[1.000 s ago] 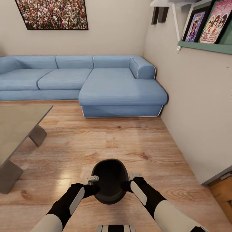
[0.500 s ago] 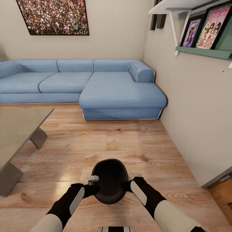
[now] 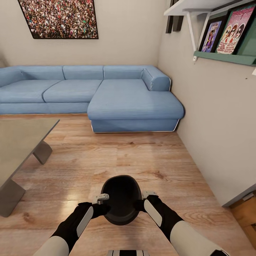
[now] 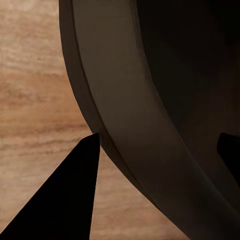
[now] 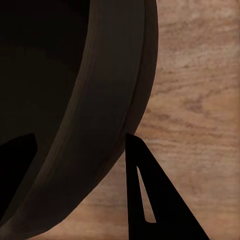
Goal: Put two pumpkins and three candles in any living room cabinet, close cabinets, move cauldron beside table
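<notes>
The cauldron [image 3: 121,200] was held between both grippers just ahead of the robot, over bare wood floor [image 3: 142,160]. The left gripper [image 3: 102,197] was clamped on its rim, one finger [image 4: 65,200] outside the wall and the other inside the mouth; the right gripper [image 3: 146,196] was clamped on the opposite rim in the same way, its outer finger [image 5: 150,200] against the wall. Whether the cauldron rested on the floor or hung above it could not be told. From the cauldron, the table [image 3: 17,142] was seen well apart to the left, with open floor between them. A blue sofa [image 3: 106,96] was set beyond the cauldron against the far wall, and a wall with a shelf [image 3: 227,57] of framed pictures ran to its right.
</notes>
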Available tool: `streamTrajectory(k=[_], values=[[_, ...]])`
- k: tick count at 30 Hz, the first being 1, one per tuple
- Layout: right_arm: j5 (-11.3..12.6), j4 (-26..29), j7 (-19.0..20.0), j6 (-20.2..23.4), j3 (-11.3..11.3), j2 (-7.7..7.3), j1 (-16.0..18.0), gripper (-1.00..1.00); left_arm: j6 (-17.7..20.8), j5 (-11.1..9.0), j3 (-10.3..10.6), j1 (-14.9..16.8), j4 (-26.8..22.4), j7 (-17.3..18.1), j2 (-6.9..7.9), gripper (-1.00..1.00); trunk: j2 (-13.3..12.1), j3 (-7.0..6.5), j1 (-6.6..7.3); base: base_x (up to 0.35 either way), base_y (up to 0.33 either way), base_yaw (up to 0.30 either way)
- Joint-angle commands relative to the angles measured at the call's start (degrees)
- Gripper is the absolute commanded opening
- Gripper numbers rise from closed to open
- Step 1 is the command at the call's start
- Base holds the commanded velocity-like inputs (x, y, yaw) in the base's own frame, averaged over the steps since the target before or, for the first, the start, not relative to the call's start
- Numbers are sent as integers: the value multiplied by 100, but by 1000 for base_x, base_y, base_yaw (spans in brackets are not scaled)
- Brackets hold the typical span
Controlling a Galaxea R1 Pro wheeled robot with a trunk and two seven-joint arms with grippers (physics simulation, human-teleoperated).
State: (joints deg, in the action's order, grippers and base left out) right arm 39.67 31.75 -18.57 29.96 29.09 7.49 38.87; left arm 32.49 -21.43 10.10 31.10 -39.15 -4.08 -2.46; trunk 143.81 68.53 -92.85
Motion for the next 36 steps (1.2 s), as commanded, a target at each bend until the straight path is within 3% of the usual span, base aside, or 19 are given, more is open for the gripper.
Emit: streamTrajectory(k=[1, 22, 32, 36], values=[[95, 56, -50, -16, 35, -3, 7, -100, 20, -116, 27, 1, -3, -40, 1, -100, 3, 4, 2, 0, 0, 24], [94, 53, -43, -16, 35, -2, 7, -100, 5, -120, 27, 1, -5, -40, 0, -100, 3, 4, 2, 0, 0, 264], [94, 68, -41, -15, 38, -3, 7, -100, 3, -124, 27, 0, -1, -40, 0, -100, -8, -173, 22, 0, 0, 31], [86, 77, -46, -18, 39, -3, 7, -100, 3, -122, 22, 0, -5, -40, 1, -100, -8, -173, 22, 0, 0, 0]])
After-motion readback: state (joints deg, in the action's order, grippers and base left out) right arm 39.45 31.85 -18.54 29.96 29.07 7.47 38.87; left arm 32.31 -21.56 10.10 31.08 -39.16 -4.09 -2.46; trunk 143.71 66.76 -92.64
